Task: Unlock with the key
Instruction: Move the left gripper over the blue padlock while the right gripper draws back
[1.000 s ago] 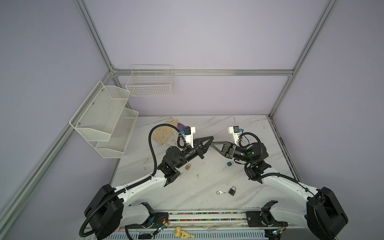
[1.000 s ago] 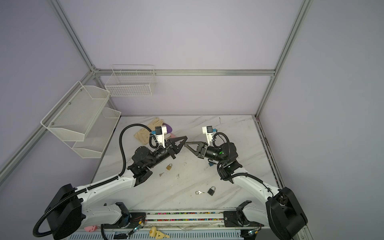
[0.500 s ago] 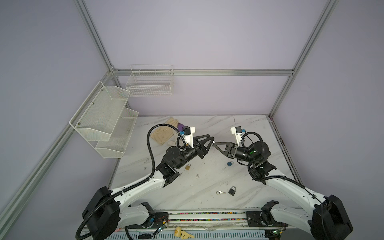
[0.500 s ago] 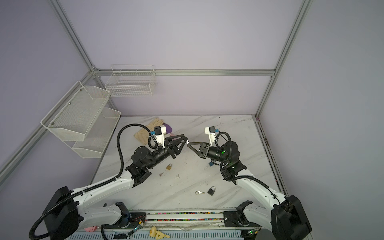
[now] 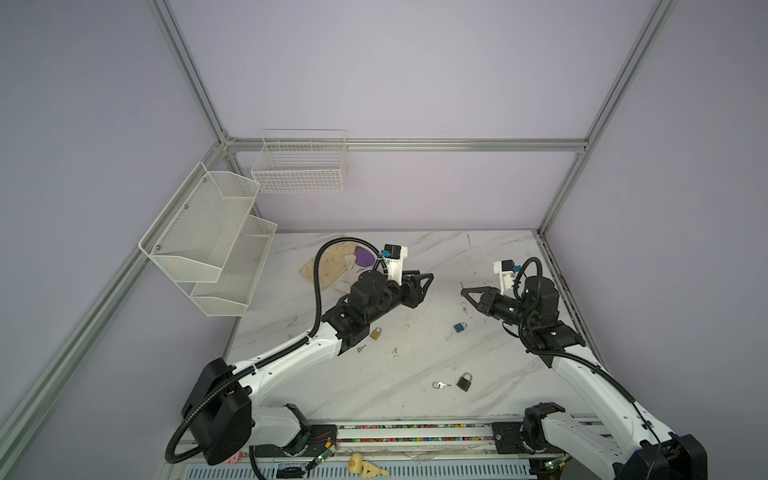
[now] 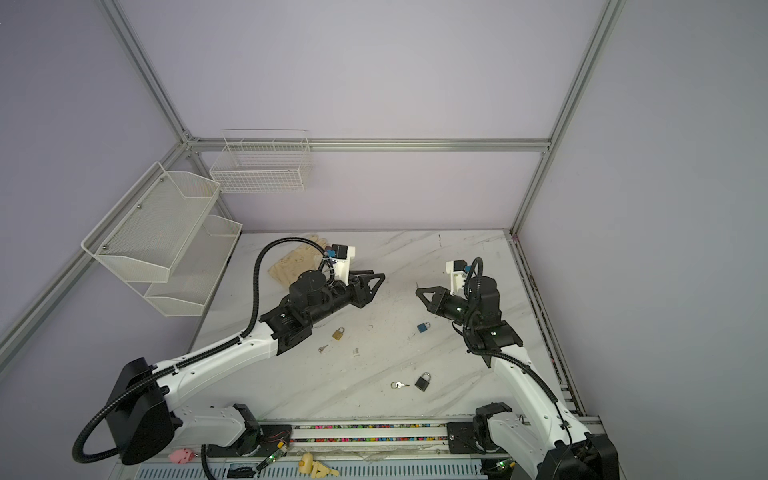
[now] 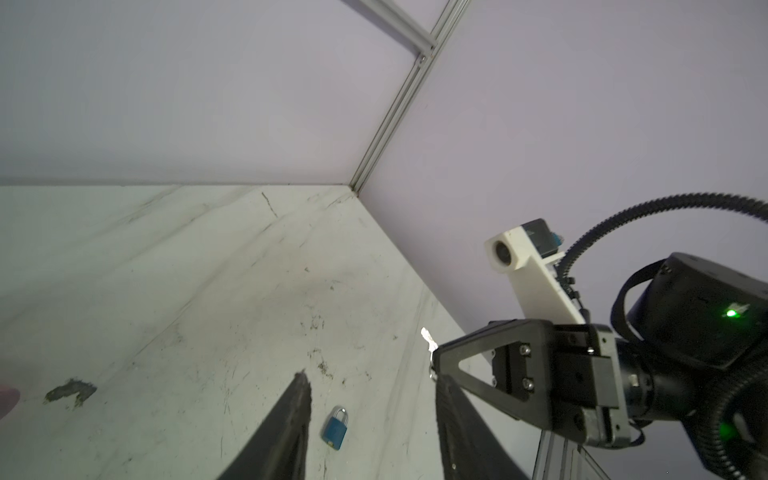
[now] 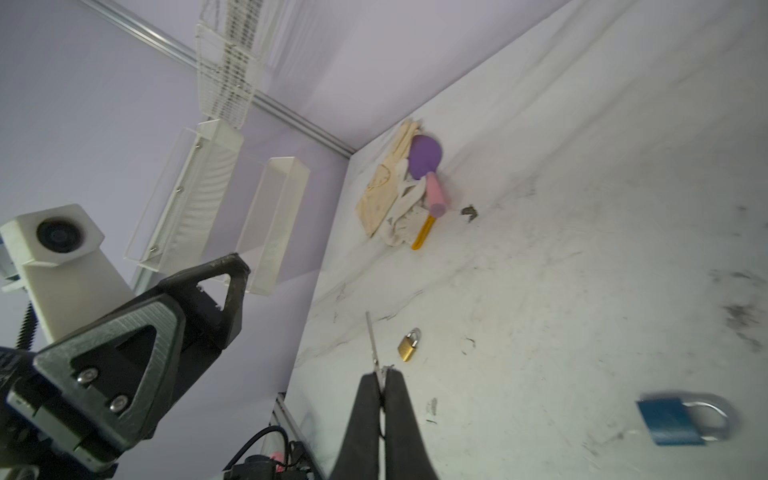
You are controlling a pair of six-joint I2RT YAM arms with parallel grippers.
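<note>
My right gripper (image 8: 381,375) is shut on a thin silver key (image 8: 372,340), whose blade sticks out past the fingertips. In both top views this gripper (image 5: 464,292) (image 6: 419,291) hovers above the table on the right, pointing left. A blue padlock (image 5: 459,327) (image 8: 673,419) lies on the marble below it. My left gripper (image 5: 422,276) (image 7: 370,376) hangs open and empty left of centre, facing the right one across a gap. The left wrist view shows the blue padlock (image 7: 335,428) on the table between its fingers, and the key (image 7: 428,338) at the right gripper's tip.
A brass padlock (image 5: 375,333) and a small key (image 5: 360,348) lie by the left arm. A black padlock (image 5: 464,381) with a key ring (image 5: 440,385) sits near the front. A beige glove and a purple spatula (image 8: 424,156) lie at the back left. White wire shelves (image 5: 208,241) hang on the left wall.
The two grippers were tip to tip a second ago. The left gripper has opened; the right gripper has pulled away to the right, still shut on the key.
</note>
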